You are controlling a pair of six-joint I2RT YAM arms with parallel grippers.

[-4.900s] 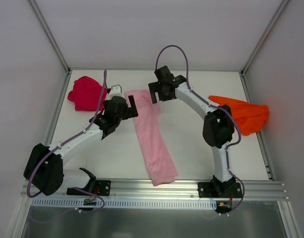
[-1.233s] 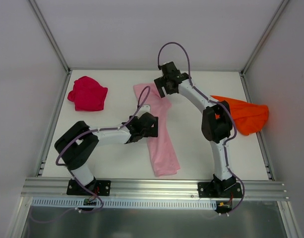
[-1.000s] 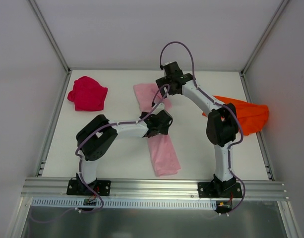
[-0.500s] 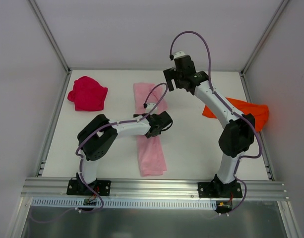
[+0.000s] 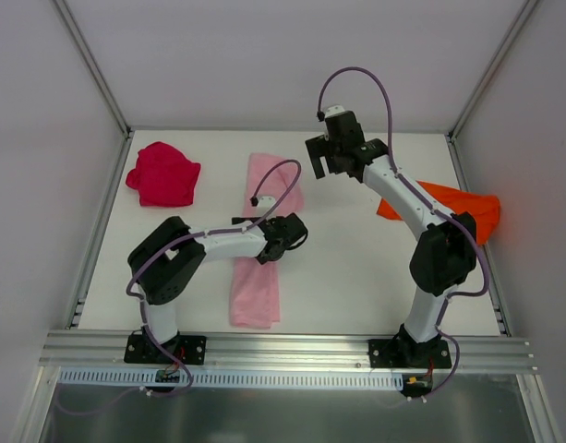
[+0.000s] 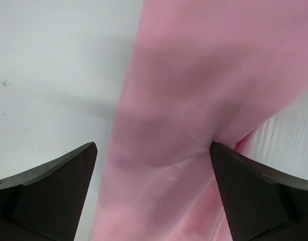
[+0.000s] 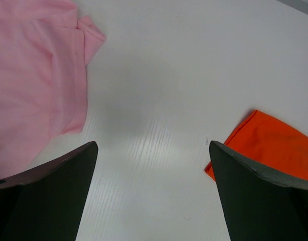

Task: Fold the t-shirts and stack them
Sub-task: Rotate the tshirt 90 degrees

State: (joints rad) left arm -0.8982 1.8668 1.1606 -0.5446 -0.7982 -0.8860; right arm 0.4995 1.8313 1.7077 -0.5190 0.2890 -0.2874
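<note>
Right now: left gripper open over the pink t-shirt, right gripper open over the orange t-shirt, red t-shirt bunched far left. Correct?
One slip: the right gripper is open over bare table, between the pink t-shirt and the orange t-shirt; the right wrist view shows it. The left gripper and red t-shirt are as you say.

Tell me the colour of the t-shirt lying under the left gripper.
Plain light pink; the t-shirt shows best in the left wrist view, filling most of it.

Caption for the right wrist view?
Open right end effector over white table, between pink t-shirt and orange t-shirt.
</note>
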